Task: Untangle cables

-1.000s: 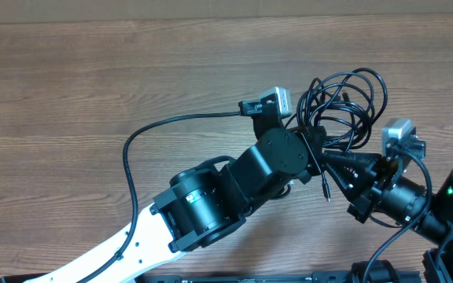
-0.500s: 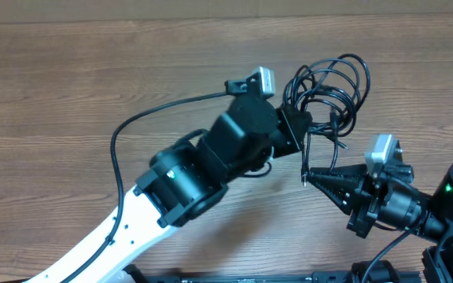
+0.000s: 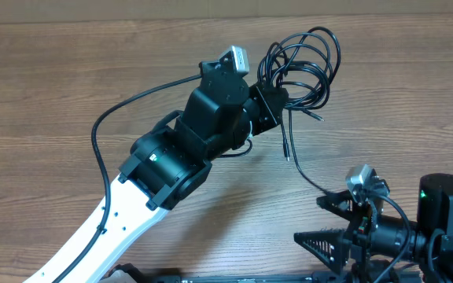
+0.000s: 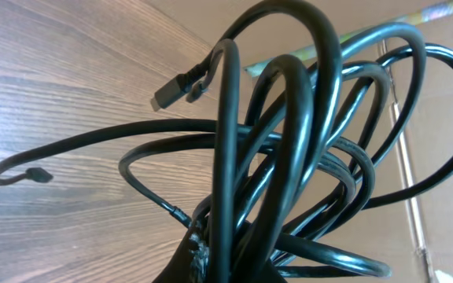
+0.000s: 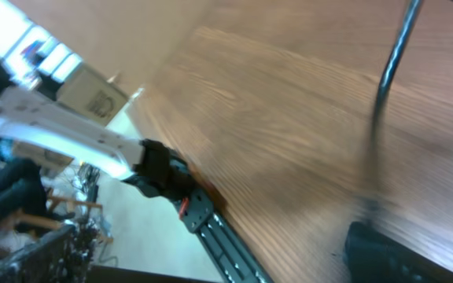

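L claw [image 3: 278, 104] clenched on cables [image 4: 225, 157]; R claw [image 3: 314, 220] spread, empty, well apart. Loose strand trails twd R.

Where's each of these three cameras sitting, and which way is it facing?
Overhead: above the table, facing down; shows both arms, left end effector gripping the cable bundle, right end effector open.
Left wrist: on the left arm, facing the bundle close up; fingers barely visible.
Right wrist: on the right arm, tilted across the table; both fingers show.
Shared: overhead and left wrist both see the bundle.
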